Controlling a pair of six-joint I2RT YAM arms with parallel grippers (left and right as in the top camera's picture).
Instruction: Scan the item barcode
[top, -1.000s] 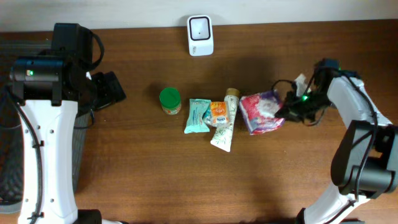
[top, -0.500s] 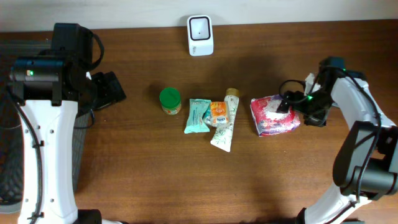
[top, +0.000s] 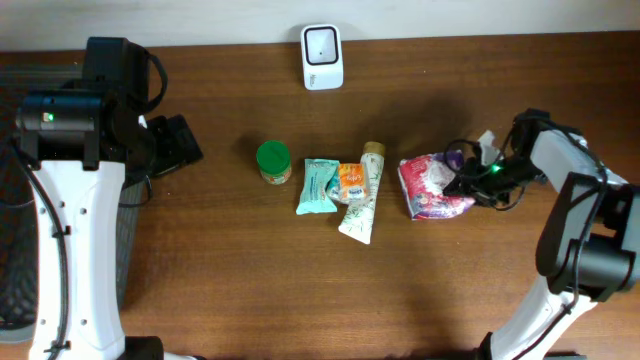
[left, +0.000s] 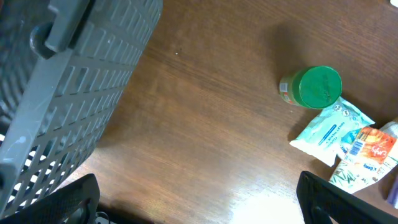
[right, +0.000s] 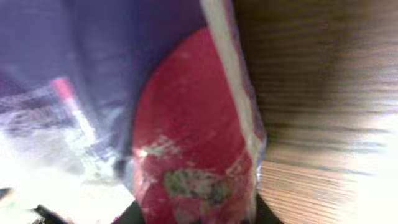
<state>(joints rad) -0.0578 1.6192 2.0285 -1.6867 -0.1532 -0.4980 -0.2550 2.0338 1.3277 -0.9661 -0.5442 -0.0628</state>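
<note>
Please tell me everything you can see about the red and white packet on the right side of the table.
The packet is a soft plastic pouch, mostly red with a white and purple printed patch, glossy and crinkled. It lies on the wooden table, to the right of the row of small items and apart from the tube. The right claw is at its right edge; whether it grips the packet cannot be told. No barcode can be made out.

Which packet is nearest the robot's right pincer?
The red and white packet at the right end of the row; the right pincer is at its edge. The teal packet and orange packet lie farther left.
</note>
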